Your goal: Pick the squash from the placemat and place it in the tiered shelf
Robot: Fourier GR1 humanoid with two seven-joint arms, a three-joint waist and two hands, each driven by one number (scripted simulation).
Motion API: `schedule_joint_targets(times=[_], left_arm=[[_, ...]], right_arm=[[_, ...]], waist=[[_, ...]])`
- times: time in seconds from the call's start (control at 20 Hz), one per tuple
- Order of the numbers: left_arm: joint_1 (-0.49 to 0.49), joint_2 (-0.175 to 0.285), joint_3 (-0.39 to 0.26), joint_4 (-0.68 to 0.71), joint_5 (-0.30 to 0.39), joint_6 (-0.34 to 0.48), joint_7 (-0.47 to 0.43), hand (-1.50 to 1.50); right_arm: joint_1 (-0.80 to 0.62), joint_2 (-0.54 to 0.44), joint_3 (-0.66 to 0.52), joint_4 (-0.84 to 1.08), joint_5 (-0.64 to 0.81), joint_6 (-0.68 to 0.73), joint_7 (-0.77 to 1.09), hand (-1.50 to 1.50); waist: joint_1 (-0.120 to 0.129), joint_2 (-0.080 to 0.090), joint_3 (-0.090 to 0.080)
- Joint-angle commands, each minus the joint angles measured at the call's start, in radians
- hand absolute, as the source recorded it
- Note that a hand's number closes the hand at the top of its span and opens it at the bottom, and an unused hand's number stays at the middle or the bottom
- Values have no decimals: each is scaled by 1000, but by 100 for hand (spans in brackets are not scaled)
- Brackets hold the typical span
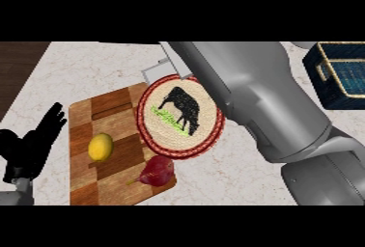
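My left robot hand [30, 144] stands at the far left, well to the left of the placemat [203, 114]. Its black fingers are straight, spread and pointing up, and it holds nothing and touches nothing.

Between it and the placemat lies a wooden cutting board [114, 108] on the pale worktop [228, 181]. A yellow fruit [100, 146] sits on the board, left of the placemat and a little nearer to me. A red pear-shaped fruit [158, 171] lies at the board's near right corner, just beside the placemat's near rim; I cannot tell whether they touch.

The placemat itself is round and woven, with a red border and a black cow printed over a strip of green. Its left part lies over the board's right edge. At its far rim a pale grey frame piece [152, 69] pokes out from under my arm.

My right forearm [264, 96] slants across the placemat's right side, from the lower right toward its far rim, and covers that edge. My right robot hand is out of sight beyond it, so I cannot tell how its fingers are set. I cannot see the squash either; on the part of the placemat that shows, there is only the print.

Well to the right of the placemat, at the far right edge, sits a dark blue box [343, 72] with a tan rim.
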Motion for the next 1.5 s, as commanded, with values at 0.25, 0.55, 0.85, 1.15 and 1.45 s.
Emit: schedule_joint_targets(times=[0.25, 0.55, 0.85, 1.15, 1.45], left_arm=[[25, -9, -1, -5, -12, -3, -19, 0], [45, -25, -2, -34, -29, 21, -12, 0], [54, -25, 16, -31, -14, 2, -17, 0], [51, -30, 10, -22, -26, 7, -9, 0], [74, -31, 22, -5, -30, 4, -28, 0]], right_arm=[[55, -10, -71, 37, 69, -181, 258, -150], [93, 15, -95, 56, 95, -171, 206, -150], [104, -20, -152, -28, 103, -257, 138, -150], [134, 15, -234, -116, 88, -403, 147, -150], [149, 16, -238, -281, 108, -469, 132, -150]], waist=[[-12, 3, 0], [-16, -1, 1], [-25, -5, 1], [-20, -2, 1], [-46, -21, 1]])
